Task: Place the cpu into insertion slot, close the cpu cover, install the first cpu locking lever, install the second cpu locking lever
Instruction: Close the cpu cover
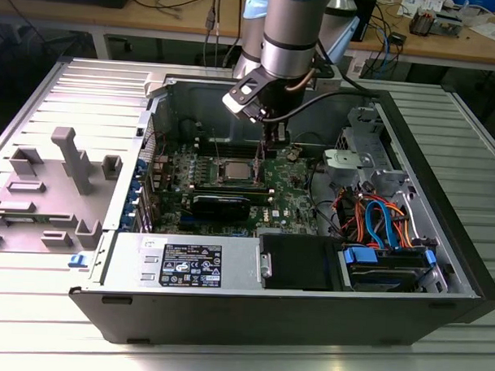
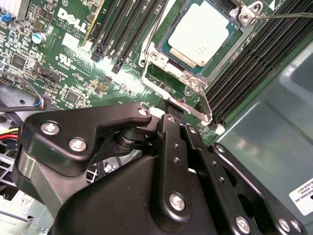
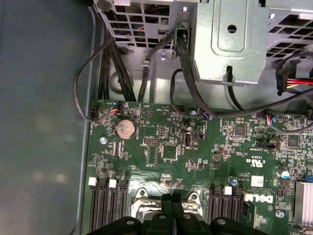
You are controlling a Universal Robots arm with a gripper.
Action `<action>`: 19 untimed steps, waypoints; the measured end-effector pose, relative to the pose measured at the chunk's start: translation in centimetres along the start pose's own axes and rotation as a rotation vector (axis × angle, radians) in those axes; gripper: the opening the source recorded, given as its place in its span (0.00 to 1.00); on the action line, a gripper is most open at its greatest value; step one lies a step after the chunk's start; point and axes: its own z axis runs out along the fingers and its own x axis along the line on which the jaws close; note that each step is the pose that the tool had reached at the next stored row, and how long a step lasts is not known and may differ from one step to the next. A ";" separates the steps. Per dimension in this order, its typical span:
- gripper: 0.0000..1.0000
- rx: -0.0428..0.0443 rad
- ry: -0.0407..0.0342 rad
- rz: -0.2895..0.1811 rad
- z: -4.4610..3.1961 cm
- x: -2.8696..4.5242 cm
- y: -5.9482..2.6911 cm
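Gripper: down at the socket's edge, the gripper (image 2: 177, 113) had its fingers drawn tight together, with no gap showing in both wrist views (image 3: 172, 198).
Contact: its tips sat against or just beside the free edge of the raised cpu cover. I couldn't tell whether they pinched it or only pressed on it.
Cpu: the cpu (image 2: 200, 35) lay flat in the insertion slot (image 2: 154, 57) on the green motherboard (image 3: 195, 147), silver top up.
Cover: the cpu cover (image 2: 164, 85) looked to be still standing open, leaving the chip uncovered.
Lever: a thin wire arm (image 2: 281, 14) ran off from the socket's far corner.
Handling, chip: probably light, rigid and fragile underneath, so it was one for edge holds only.
Handling, lever: slim springy steel, likely slick, and best taken at its bent end.
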 end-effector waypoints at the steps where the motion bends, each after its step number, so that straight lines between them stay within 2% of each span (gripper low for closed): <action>1: 0.11 0.0000 0.0000 0.000 0.00 0.00 -0.03; 19: 0.11 0.0003 0.0000 0.000 0.06 0.04 -0.57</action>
